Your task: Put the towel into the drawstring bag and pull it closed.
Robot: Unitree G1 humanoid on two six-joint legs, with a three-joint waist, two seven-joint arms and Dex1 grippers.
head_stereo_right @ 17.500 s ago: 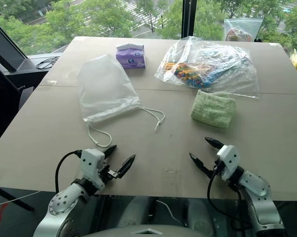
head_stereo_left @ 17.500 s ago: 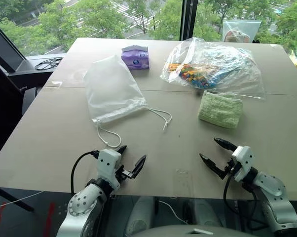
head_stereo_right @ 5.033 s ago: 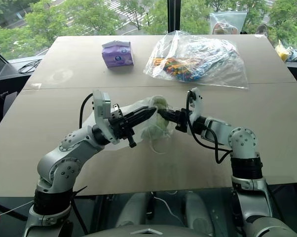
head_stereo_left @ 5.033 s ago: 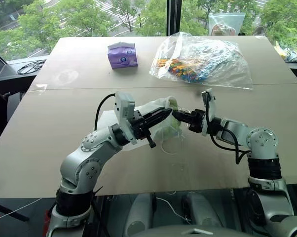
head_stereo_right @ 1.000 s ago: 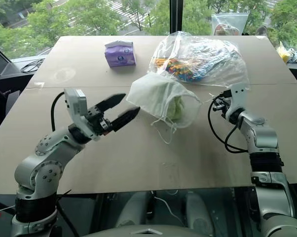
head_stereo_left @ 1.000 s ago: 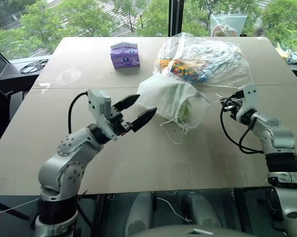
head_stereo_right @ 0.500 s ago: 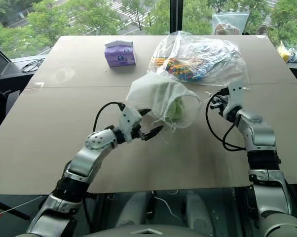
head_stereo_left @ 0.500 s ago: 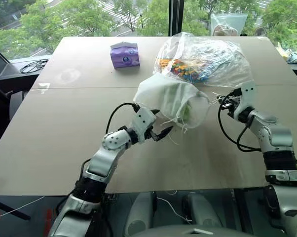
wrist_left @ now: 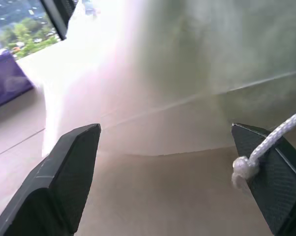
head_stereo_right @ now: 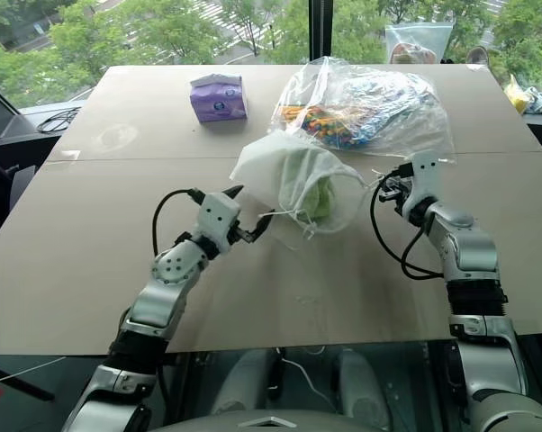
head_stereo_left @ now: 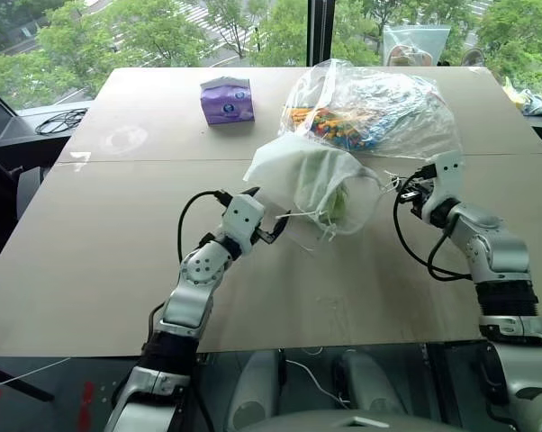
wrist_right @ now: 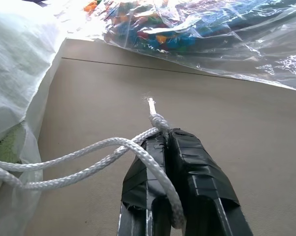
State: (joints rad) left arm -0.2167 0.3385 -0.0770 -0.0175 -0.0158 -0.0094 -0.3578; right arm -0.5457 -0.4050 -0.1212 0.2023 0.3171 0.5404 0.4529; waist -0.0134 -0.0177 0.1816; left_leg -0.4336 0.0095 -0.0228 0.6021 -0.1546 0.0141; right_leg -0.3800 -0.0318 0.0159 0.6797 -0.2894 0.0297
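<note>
Since a second earlier, left gripper (head_stereo_left: pixel 273 227) dropped in, jaws wide, beside drawstring bag (head_stereo_left: pixel 293 175) at frame centre; towel (head_stereo_right: pixel 318 200) inside. Left wrist: knotted cord end (wrist_left: pixel 244 168) probably touched one finger. Right wrist: right gripper (wrist_right: pixel 167 142) pinched cord (wrist_right: pixel 79 150); closing underway.

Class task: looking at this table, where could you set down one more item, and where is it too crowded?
Free: the near strip of the table between both arms, and the left side below the purple tissue packet. Crowded: around the drawstring bag and the big clear plastic bag behind it.
</note>
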